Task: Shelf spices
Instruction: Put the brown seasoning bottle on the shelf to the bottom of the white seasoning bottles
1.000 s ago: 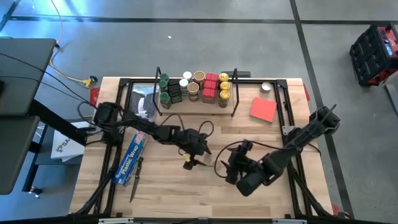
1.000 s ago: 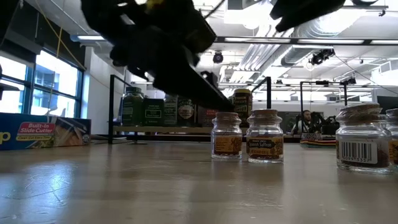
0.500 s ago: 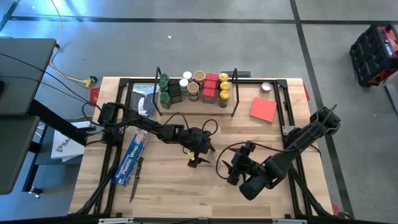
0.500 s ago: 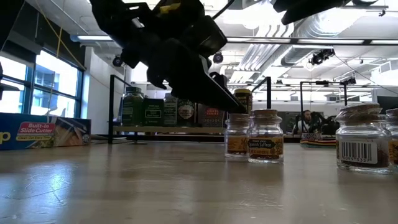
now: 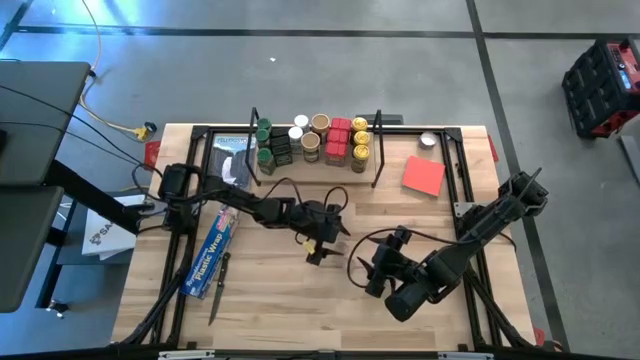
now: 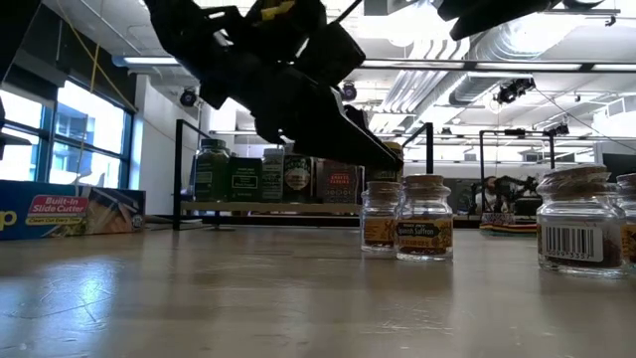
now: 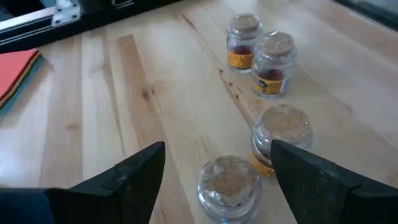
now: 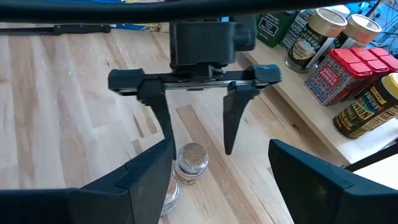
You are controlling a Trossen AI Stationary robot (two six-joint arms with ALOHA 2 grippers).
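Several small clear spice jars stand on the table in front of both grippers. My left gripper is open at mid-table, tilted down; its fingers stand on either side of one jar and a little above it, without touching. A second jar is beside it, and two more stand farther off. My right gripper hangs open over the near right, facing the left gripper, with that jar below. The shelf at the far edge carries rows of green, tan, red and yellow spices.
A long blue plastic-wrap box and a dark pen-like tool lie at the left. A red square card and a small round tin lie at the far right. Bare wood shows along the near edge.
My left gripper has moved toward the table's right edge and rolled slightly, staying open. In the low view the jar under its fingertip has slid to the right and now stands against its neighbour. My right gripper has kept its place.
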